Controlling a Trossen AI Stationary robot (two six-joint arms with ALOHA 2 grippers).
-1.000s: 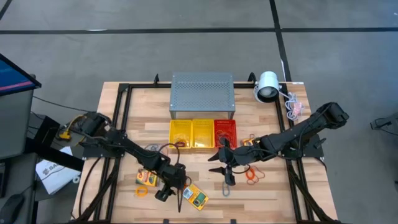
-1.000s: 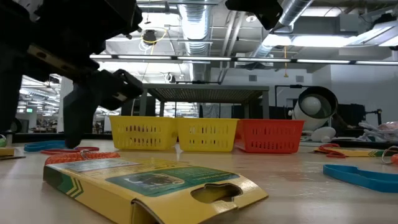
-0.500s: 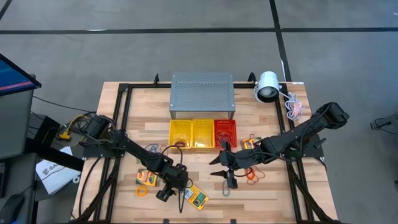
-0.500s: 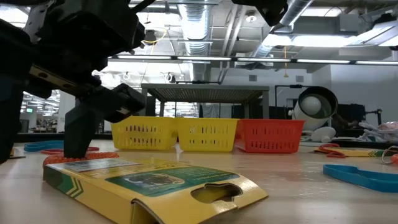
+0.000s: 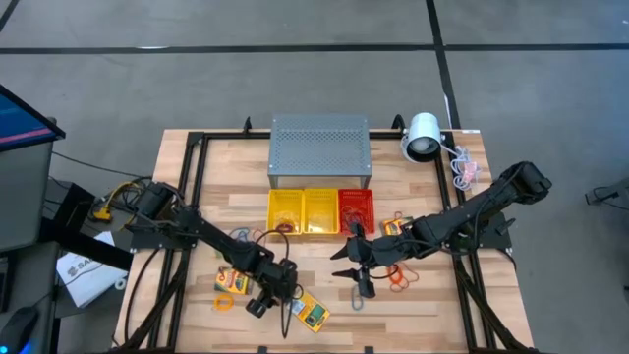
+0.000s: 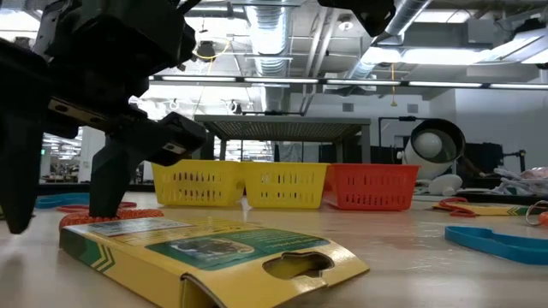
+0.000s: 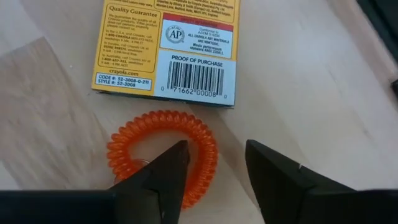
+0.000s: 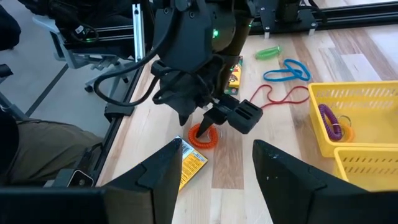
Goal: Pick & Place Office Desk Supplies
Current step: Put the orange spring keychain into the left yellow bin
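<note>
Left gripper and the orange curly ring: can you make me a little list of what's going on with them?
left gripper: fingers apart, low over the table
orange coil ring: flat on the wood, one finger over its rim, not gripped yet
yellow card box: lying just beyond the ring
right gripper: open, empty, near the red basket
</note>
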